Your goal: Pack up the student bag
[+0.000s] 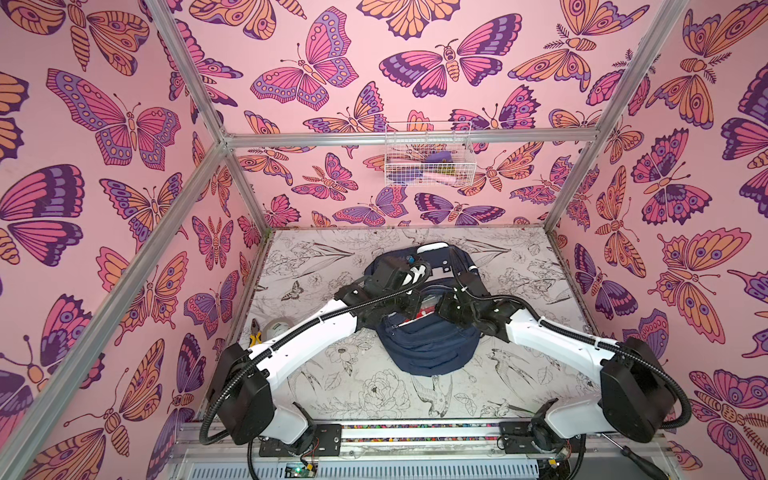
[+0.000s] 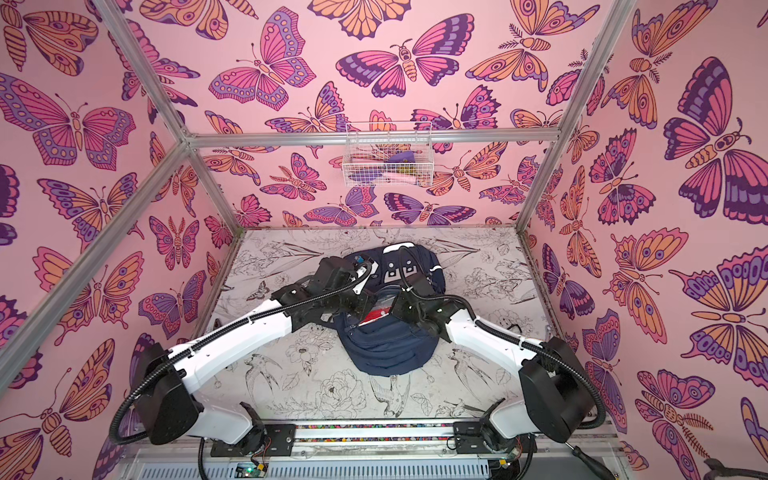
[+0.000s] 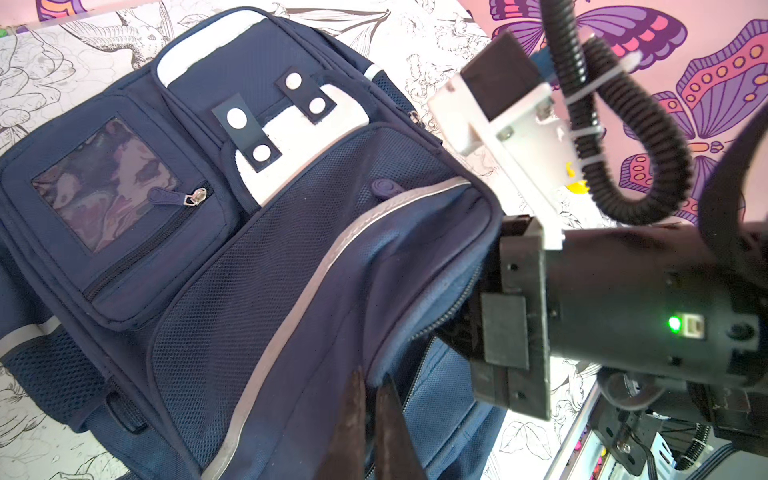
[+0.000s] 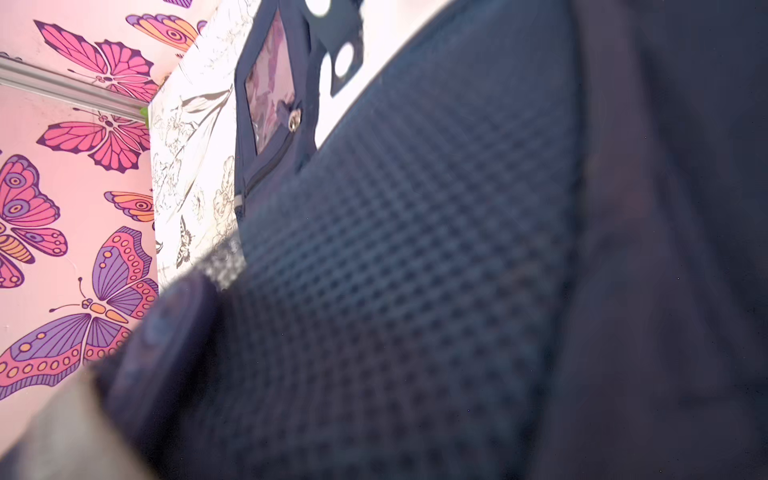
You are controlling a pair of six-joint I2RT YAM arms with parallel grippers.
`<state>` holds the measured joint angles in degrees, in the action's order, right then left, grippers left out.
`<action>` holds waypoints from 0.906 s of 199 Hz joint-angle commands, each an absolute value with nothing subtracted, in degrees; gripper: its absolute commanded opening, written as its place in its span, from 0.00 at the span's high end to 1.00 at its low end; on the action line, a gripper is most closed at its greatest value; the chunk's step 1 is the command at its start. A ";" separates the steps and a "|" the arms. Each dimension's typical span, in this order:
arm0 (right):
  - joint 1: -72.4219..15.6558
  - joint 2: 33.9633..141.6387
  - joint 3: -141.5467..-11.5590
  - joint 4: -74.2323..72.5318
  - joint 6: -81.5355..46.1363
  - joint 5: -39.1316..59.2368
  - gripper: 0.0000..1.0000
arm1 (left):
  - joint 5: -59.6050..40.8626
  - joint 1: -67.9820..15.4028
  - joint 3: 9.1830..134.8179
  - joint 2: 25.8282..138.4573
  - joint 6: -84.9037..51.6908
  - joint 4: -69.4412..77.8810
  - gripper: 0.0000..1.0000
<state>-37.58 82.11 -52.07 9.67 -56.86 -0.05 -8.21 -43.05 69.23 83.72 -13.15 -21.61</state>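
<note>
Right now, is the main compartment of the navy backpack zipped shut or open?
Open. In both top views the student bag gapes, showing red contents inside; the left wrist view shows its zipper parted.

Overhead pair; wrists near student bag (image 3: pixel 291 270)

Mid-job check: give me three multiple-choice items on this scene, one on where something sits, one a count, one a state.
1. The wire basket is: A on the table; B hung on the back rail; C on the floor.
2. White studs on the dark tabs of the student bag: A two; B three; C four.
3. Its main compartment is: A open; B zipped shut; C hidden.
Key: B, it hangs from the rail on the wall; C, the left wrist view shows four; A, a red item shows inside in both top views.
</note>
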 commanded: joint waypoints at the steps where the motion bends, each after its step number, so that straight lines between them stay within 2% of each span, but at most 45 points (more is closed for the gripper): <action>1: -36.47 81.63 -54.88 10.25 -53.96 -1.21 0.92 | -8.44 -41.94 68.65 82.69 -14.43 -20.02 1.00; 28: -36.47 78.12 -56.48 17.40 -49.86 -0.92 0.88 | -9.35 -41.40 68.97 83.71 -15.61 -20.38 1.00; 62: -36.47 68.79 -53.14 26.00 -45.36 -2.87 0.81 | -9.53 -40.79 70.50 84.65 -18.18 -20.79 1.00; 76: -36.47 64.52 -51.60 29.68 -43.99 -4.33 0.78 | -9.73 -40.49 70.88 85.18 -20.06 -20.79 0.87; 99: -36.43 58.33 -49.99 35.19 -42.60 -6.47 0.73 | -11.05 -39.36 71.17 85.52 -23.91 -21.09 0.58; 116: -36.52 54.87 -48.94 37.79 -42.36 -6.99 0.71 | -11.27 -38.39 70.44 84.89 -26.98 -21.09 0.45; 180: -42.55 49.95 -48.99 43.39 -48.91 -12.18 0.67 | -17.15 -29.44 63.50 79.28 -35.10 -22.51 0.35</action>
<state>-40.21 50.43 -48.56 39.51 -45.54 -8.60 -13.98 -32.82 67.13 82.61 -30.81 -21.21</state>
